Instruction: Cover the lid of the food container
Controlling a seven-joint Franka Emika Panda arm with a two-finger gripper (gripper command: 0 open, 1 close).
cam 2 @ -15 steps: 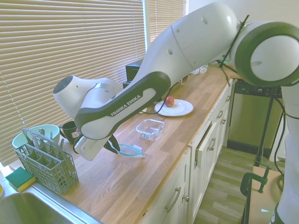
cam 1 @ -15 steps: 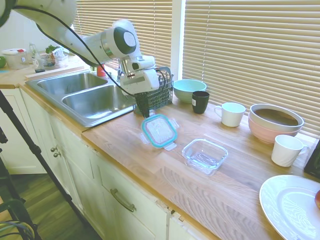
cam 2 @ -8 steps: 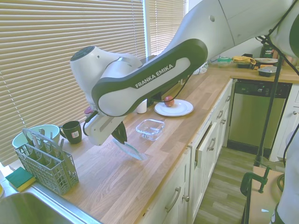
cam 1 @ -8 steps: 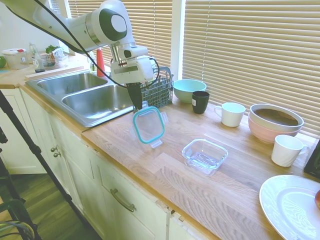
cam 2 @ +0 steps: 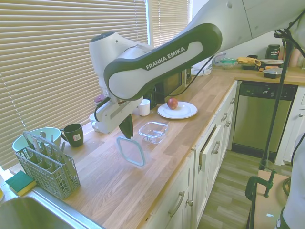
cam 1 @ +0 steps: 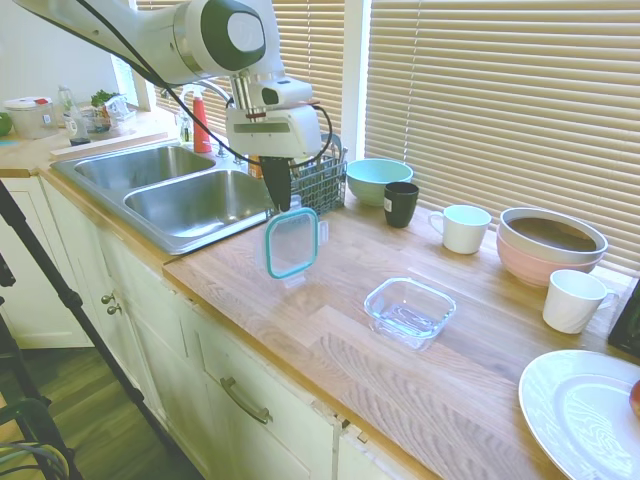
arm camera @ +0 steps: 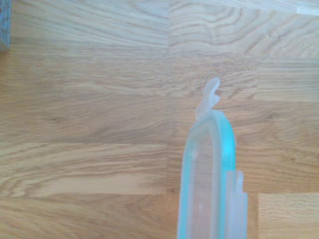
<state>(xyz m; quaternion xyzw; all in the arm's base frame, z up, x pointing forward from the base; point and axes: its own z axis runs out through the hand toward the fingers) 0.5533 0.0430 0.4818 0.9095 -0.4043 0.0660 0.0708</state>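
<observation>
The lid [cam 1: 292,243], clear with a teal rim and snap tabs, hangs upright in the air above the wooden counter, held by its top edge. My gripper [cam 1: 282,201] is shut on it. From the other side the lid [cam 2: 131,151] hangs below the gripper [cam 2: 127,134]. In the wrist view the lid [arm camera: 205,184] shows edge-on over the wood. The food container [cam 1: 409,310], a shallow clear glass dish, sits open on the counter to the right of the lid and some way from it; the second exterior view shows the food container [cam 2: 153,132] beyond the gripper.
A grey cutlery basket [cam 1: 318,183] stands just behind the gripper beside the double sink [cam 1: 170,190]. A teal bowl [cam 1: 378,180], black mug [cam 1: 400,203], white mugs [cam 1: 463,228], pink bowl [cam 1: 550,244] and white plate [cam 1: 580,412] line the counter's back and right.
The gripper has lifted the lid off the counter. The lid has swung from nearly flat to hanging upright, and the arm has risen and shifted slightly.
</observation>
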